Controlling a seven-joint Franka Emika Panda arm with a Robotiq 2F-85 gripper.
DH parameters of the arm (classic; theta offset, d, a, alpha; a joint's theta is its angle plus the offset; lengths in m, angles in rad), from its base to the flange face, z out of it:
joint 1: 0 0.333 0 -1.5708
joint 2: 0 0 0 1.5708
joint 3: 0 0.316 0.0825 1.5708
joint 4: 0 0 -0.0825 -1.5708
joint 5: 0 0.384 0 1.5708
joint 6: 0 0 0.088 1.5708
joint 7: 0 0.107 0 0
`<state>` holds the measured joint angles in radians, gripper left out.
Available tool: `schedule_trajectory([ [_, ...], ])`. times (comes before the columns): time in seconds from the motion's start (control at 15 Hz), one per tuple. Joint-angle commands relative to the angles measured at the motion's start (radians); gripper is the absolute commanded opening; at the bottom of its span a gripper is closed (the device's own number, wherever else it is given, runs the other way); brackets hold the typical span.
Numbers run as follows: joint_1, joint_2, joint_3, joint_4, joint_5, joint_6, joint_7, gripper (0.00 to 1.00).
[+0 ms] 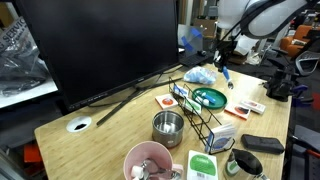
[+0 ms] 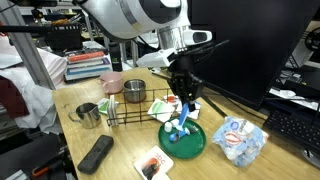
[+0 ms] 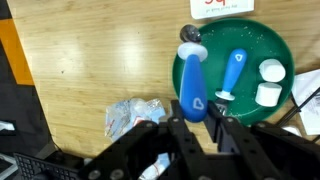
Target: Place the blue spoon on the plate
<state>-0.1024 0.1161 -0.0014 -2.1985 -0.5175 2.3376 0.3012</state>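
Wooden desk (image 3: 90,60) here. The end effector (image 3: 197,118) has its fingers clamped shut on one end of the blue spoon (image 3: 193,85), and the rest of it hangs down over the edge of the teal plate (image 3: 258,40). The tip isn't touching the plate. Lying in the plate are another blue piece (image 3: 235,70) and two small white bits (image 3: 268,72). A crumpled plastic wrapper (image 3: 130,115) sits just beside the plate, with a wire rack (image 2: 130,112) on the plate's other side.

A lab-like office workspace: a large dark monitor (image 1: 95,45) on a wooden desk (image 1: 100,135), with cluttered equipment behind.
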Motion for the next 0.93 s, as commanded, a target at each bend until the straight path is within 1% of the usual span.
schedule_trajectory([
  [0.0,0.031,-0.001,-0.032,0.001,0.006,-0.001,-0.005,0.27],
  [0.07,0.031,-0.001,-0.032,0.001,0.006,-0.001,-0.005,0.27],
  [0.13,0.031,-0.001,-0.032,0.001,0.006,-0.001,-0.005,0.07],
  [0.33,0.032,0.032,-0.034,0.032,0.072,0.007,-0.066,0.07],
  [0.47,0.027,0.066,-0.038,0.068,0.141,0.005,-0.12,0.07],
  [0.73,0.017,0.169,-0.05,0.157,0.263,-0.008,-0.224,0.07],
  [0.87,0.017,0.23,-0.057,0.208,0.296,-0.021,-0.256,0.07],
])
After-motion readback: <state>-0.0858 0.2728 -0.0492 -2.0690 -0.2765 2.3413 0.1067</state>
